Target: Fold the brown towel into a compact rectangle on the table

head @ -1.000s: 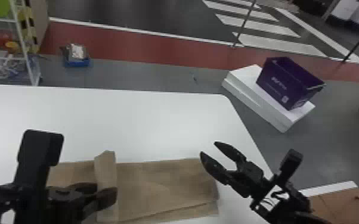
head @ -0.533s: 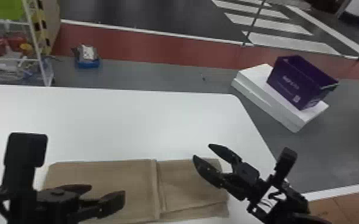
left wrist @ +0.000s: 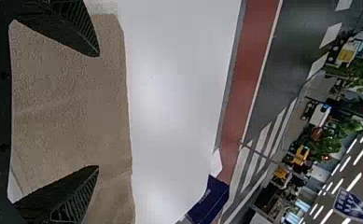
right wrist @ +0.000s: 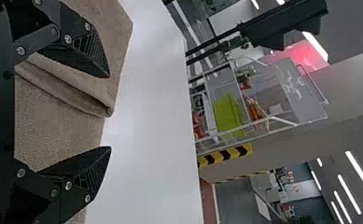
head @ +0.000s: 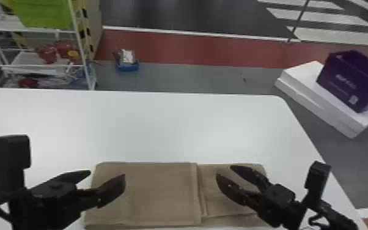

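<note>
Upright one second before, a flap of the brown cloth towel (head: 162, 192) now lies flat, its edge right of the towel's middle. Towel rests on the smooth white table (head: 168, 125). Over its left part, the black left gripper (head: 107, 175) has fingers wide apart, gripping nothing; over the right part, the black right gripper (head: 224, 171) is partly open and empty. Beyond the table, a dark purple box (head: 342, 82) sits on white slabs (head: 318, 99).

rough matt cloth towel (head: 162, 192), smooth, faintly glossy white table (head: 174, 128)
</note>
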